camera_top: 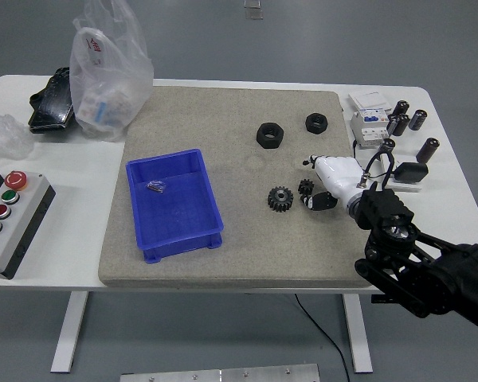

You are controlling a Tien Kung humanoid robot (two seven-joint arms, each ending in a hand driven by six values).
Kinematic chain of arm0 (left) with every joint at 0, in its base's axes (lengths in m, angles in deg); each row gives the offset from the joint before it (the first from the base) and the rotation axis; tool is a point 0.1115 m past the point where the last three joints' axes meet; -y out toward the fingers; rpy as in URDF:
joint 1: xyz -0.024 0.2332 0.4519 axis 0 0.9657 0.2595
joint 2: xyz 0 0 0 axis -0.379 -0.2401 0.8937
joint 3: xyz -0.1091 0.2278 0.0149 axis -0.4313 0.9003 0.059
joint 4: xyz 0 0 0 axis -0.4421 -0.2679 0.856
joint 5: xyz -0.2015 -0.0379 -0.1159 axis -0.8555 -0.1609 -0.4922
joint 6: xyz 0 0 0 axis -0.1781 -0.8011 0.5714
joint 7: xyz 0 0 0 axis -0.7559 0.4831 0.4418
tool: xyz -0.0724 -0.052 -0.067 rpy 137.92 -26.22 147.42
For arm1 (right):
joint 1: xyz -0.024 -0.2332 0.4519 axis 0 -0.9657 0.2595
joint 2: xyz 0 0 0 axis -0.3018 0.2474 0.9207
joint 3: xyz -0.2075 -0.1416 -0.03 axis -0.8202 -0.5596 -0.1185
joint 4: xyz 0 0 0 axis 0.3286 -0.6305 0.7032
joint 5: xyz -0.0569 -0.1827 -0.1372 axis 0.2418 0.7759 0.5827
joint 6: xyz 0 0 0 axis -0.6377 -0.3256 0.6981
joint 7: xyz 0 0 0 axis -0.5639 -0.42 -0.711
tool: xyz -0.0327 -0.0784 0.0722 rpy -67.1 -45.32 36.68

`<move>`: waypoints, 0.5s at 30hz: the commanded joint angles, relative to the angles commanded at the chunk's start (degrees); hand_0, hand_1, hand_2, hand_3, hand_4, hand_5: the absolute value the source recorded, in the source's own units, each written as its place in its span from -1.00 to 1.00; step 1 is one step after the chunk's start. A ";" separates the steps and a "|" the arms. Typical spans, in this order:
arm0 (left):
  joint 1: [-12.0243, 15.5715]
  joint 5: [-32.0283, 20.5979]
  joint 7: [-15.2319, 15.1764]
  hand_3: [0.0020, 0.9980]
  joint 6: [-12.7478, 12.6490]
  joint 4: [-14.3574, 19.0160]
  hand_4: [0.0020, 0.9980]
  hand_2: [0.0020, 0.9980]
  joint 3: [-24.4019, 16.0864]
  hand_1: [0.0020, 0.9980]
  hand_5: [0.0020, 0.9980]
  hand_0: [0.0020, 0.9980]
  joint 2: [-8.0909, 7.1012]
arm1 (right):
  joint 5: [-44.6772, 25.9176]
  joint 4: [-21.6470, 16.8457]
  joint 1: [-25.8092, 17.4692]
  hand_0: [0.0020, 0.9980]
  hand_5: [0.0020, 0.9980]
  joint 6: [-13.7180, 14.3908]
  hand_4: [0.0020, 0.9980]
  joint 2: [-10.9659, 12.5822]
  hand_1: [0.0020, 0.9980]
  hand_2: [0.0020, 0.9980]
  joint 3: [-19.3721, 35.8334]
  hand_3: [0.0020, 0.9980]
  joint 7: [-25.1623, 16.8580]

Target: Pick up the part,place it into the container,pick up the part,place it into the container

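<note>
Right hand (325,188) curled down onto small gear (306,189) — grasp unclear, can't tell; bigger gear (280,198) at its 9 o'clock, blue bin (174,204) further that way.

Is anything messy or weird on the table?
Nothing is spilled or broken. One odd bit: a crumpled plastic bag slumps half onto the grey mat at the far left corner. The gears and nuts lie tidily, and the blue container sits slightly askew.

Industrial workshop or robotics lab: white desk (56,263) with grey mat (231,239), pushbutton control box (12,219), circuit breaker (369,119), gears (280,198), hex nuts (270,134), blue bin (174,205).
</note>
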 joint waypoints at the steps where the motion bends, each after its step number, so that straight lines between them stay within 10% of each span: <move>1: 0.00 0.00 0.02 0.34 0.00 0.00 0.40 0.26 0.00 0.30 -0.53 0.37 0.00 | 0.00 0.04 0.02 -0.26 -0.62 0.07 0.10 -0.02 0.13 0.31 -0.06 0.41 -0.09; 4: -0.01 0.03 0.06 0.34 0.00 0.00 0.40 0.26 -0.01 0.30 -0.53 0.37 -0.02 | -0.08 0.19 0.04 -0.27 -0.80 0.29 -0.10 -0.05 0.01 0.01 -0.22 0.11 -0.41; 15: -0.05 0.08 0.03 0.33 0.11 0.00 0.39 0.26 0.00 0.30 -0.53 0.37 -0.05 | -0.43 0.38 -0.10 -0.28 -0.90 0.78 -0.04 0.16 -0.03 -0.11 -0.82 -0.02 -1.58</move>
